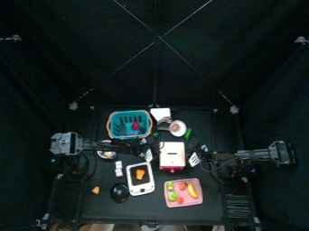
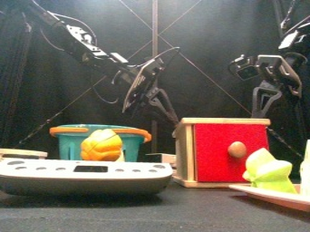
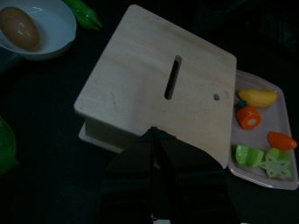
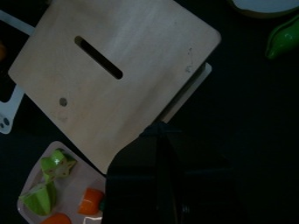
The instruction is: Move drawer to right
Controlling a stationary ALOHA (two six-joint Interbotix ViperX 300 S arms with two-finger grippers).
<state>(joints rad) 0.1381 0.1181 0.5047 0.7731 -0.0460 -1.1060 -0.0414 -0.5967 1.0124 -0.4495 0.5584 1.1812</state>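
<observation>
The drawer (image 1: 174, 159) stands near the table's middle, a small box with a pale wooden slotted top (image 3: 163, 79) and a red front with a round knob (image 2: 224, 149). My left gripper (image 3: 156, 136) hovers above one edge of its top, jaws shut and holding nothing. It hangs to the left of the drawer in the front view (image 2: 145, 86). My right gripper (image 4: 162, 144) hovers over the opposite edge of the top (image 4: 122, 70), also shut and empty. From above, both grippers flank the drawer (image 1: 154, 149) (image 1: 201, 160).
A teal slatted basket (image 1: 126, 124) stands behind and left of the drawer. A white scale (image 2: 85, 177) holding an orange item lies front left. A pink tray (image 1: 193, 201) of vegetables lies front right. A white bowl (image 3: 52, 39) holds a brown item.
</observation>
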